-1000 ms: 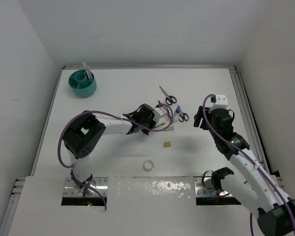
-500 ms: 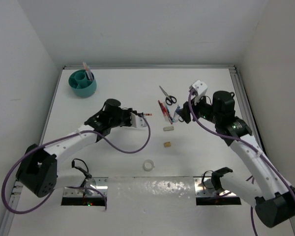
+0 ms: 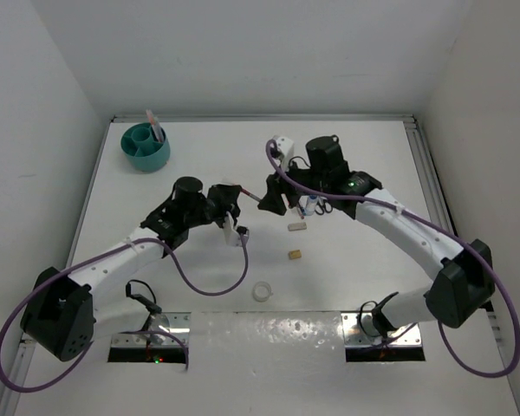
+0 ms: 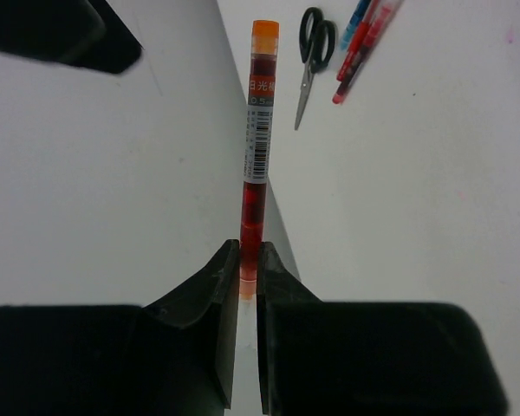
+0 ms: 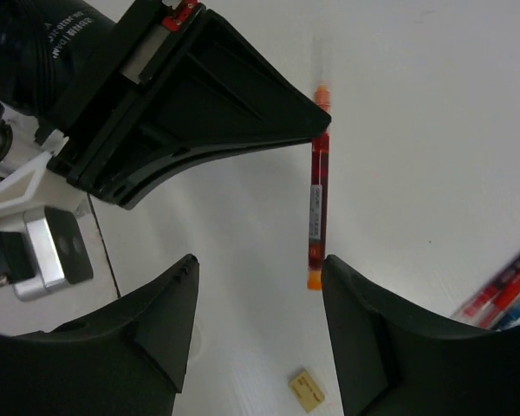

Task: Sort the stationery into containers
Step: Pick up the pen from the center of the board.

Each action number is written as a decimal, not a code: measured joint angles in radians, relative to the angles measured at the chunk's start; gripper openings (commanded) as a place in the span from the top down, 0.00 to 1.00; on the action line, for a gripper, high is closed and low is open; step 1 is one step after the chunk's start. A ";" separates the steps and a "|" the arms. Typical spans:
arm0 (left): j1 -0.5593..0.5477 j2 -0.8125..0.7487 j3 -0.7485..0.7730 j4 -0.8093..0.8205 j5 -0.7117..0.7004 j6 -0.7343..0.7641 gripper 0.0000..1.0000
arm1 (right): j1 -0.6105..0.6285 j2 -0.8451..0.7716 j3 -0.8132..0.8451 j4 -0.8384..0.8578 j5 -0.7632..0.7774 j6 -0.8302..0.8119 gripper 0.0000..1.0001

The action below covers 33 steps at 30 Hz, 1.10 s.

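A red pen (image 4: 256,147) with an orange cap sticks out of my left gripper (image 4: 250,260), which is shut on its lower end and holds it above the table. In the top view, my left gripper (image 3: 238,196) faces my right gripper (image 3: 266,202) at mid-table. My right gripper (image 5: 258,269) is open. The pen's (image 5: 316,208) orange end sits just inside its right finger (image 5: 364,321), and the jaws are not pressing on it. The teal organiser cup (image 3: 146,147) stands at the far left corner with one item upright in it.
Black-handled scissors (image 4: 312,61) and a few red and blue pens (image 4: 364,39) lie beyond the held pen. A white eraser (image 3: 296,226), a tan eraser (image 3: 294,255) and a white tape ring (image 3: 261,291) lie nearer. The right arm hides part of the stationery pile.
My left arm pulled back to the left with the red pen lifted. My right arm swung left across the table until its jaws met the pen's free end, and they narrowed a little.
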 measured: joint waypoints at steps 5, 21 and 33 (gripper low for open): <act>-0.001 -0.029 -0.013 0.006 0.015 0.057 1.00 | 0.059 0.072 0.019 0.002 0.056 0.011 0.42; -0.014 -0.107 -0.077 0.017 0.024 0.057 0.77 | 0.087 0.174 0.007 0.088 0.098 0.072 1.00; 0.018 -0.069 0.187 0.111 0.089 -1.007 0.52 | -0.011 -0.009 -0.267 0.394 0.240 0.191 1.00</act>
